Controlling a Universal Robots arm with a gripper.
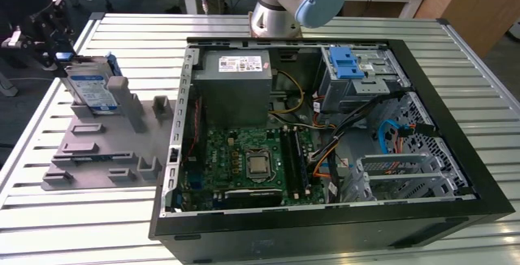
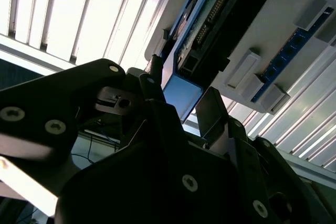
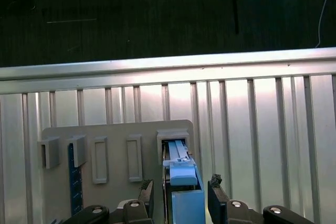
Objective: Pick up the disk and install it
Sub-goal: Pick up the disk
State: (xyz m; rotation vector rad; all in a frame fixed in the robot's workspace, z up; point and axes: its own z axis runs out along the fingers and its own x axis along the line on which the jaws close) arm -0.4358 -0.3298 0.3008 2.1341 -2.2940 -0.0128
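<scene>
- Slatted metal table [image 1: 81, 228]: carries all items listed below.
- Open computer case [image 1: 325, 228]: lies on its side, centre to the exterior view's right, interior exposed.
- Green circuit board [image 1: 235, 155]: near-left part of the case floor.
- Grey metal box [image 1: 235, 94] with a white sticker: far-left corner of the case.
- Silver cage [image 1: 366, 82] with a blue latch: far-right corner; orange cables [image 1: 325, 149] run below it.
- Grey holder plate [image 1: 97, 149]: flat on the table, just left of the case.
- Disk [image 1: 89, 88]: stands upright in the plate's far slot.
- Gripper [image 1: 58, 55]: black, at the disk's far-left upper edge.
- Arm [image 1: 284, 3]: base at the table's far edge.
</scene>
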